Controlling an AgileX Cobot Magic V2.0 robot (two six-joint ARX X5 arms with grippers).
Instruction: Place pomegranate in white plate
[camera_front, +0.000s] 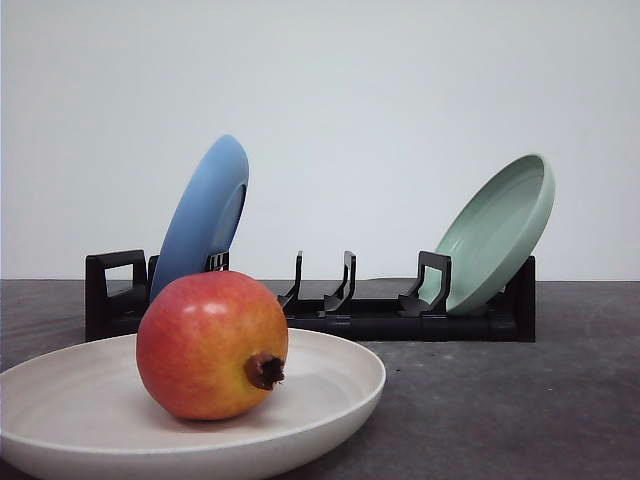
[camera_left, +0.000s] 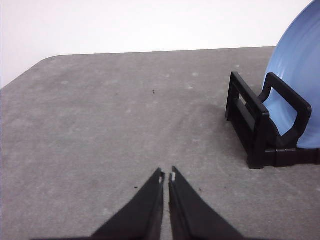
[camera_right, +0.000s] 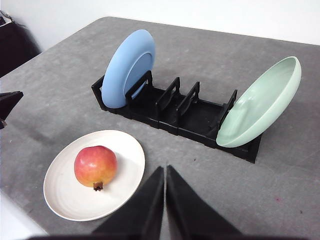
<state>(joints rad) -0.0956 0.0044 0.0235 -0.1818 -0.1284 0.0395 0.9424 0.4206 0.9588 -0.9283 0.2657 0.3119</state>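
Observation:
The pomegranate (camera_front: 212, 345), red blushing yellow with a dark crown nub, rests inside the white plate (camera_front: 340, 385) at the front left of the table. From above, the pomegranate (camera_right: 95, 166) sits near the centre of the white plate (camera_right: 127, 165). My right gripper (camera_right: 165, 169) is shut and empty, raised above the table to the right of the plate and apart from it. My left gripper (camera_left: 167, 173) is shut and empty over bare table, left of the rack.
A black dish rack (camera_front: 400, 318) stands behind the plate, holding a blue plate (camera_front: 205, 212) at its left end and a pale green plate (camera_front: 497, 232) at its right end. The grey tabletop (camera_front: 520, 410) spreads around them.

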